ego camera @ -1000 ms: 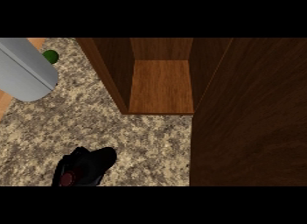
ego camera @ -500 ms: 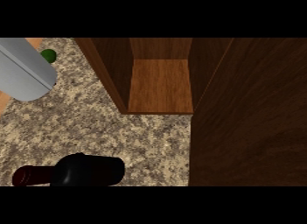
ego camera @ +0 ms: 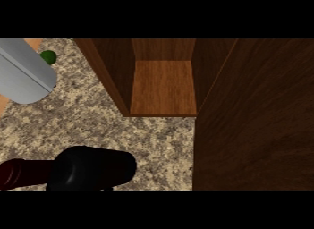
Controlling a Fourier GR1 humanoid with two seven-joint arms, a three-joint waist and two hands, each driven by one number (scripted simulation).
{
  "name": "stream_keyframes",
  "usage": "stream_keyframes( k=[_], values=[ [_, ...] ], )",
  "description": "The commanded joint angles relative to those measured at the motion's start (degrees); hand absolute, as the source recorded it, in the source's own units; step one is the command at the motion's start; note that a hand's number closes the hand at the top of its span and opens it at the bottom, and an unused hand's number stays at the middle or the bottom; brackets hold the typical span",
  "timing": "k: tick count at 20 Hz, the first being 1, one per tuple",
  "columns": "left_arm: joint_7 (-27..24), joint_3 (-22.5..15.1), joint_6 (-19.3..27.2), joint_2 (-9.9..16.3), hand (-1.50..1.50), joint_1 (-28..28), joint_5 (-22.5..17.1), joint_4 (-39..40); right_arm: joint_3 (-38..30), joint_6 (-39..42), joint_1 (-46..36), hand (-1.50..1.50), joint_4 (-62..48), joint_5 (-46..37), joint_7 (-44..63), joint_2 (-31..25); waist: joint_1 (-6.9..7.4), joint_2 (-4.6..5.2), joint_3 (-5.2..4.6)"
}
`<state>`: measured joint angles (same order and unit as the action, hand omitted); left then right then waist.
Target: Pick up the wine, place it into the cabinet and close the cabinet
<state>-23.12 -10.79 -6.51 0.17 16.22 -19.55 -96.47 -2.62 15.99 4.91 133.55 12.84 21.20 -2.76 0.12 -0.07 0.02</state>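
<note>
- Head view: the wine bottle's black body (ego camera: pixel 92 169) sits at the lower left edge, and its dark red end juts out to the left.
- Hardly any of a hand is in view; which hand it is cannot be told.
- The bottle hangs over the speckled counter (ego camera: pixel 152 143), apart from the open wooden cabinet (ego camera: pixel 163 87).

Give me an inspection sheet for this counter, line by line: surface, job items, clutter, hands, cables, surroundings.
Surface: speckled stone counter, with a wood strip at its left edge.
Job's things: wine bottle lying at lower left, dark red end pointing left; cabinet open, shelf bare; its dark door stands at right.
Clutter: green object, partly hidden behind a grey cylinder.
Hands: hardly any of a hand in view; which hand and its grip unclear.
Cables: nothing seen.
Surroundings: nothing seen.
</note>
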Motion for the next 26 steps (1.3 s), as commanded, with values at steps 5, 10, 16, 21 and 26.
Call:
stream_keyframes(
  k=[5, 10, 16, 21, 26],
  values=[
    [9.2, -7.6, 16.1, -0.2, 1.50, -9.7, -1.4, -5.4, 0.7, -1.8, -0.6, -1.50, 2.8, 0.1, 2.7, 0.5, -0.33, 0.03, -0.02],
    [13.5, -4.9, 21.0, -0.2, 1.50, -21.1, 0.2, -2.5, 0.1, 0.3, 0.7, -1.50, -0.1, -0.2, -0.5, 0.1, -0.46, 0.06, -0.01],
    [9.6, -6.5, 24.6, -0.2, 1.50, -27.2, 1.4, 6.8, -3.7, -1.0, -4.0, -1.50, -1.1, 3.0, 2.6, -2.0, -0.38, 0.10, -0.03],
    [11.0, -8.7, 31.2, -0.2, 1.50, -36.5, 2.5, 13.3, -3.0, 2.4, 0.6, -1.50, -5.1, 0.3, -6.0, -0.6, -0.61, 0.11, 0.00],
    [8.7, -14.5, 38.4, -0.2, 1.50, -41.2, 1.2, 21.0, -1.7, 0.4, -1.0, -1.50, -2.5, -0.2, -1.2, -0.8, -0.77, 0.12, -0.02]
  ],
)
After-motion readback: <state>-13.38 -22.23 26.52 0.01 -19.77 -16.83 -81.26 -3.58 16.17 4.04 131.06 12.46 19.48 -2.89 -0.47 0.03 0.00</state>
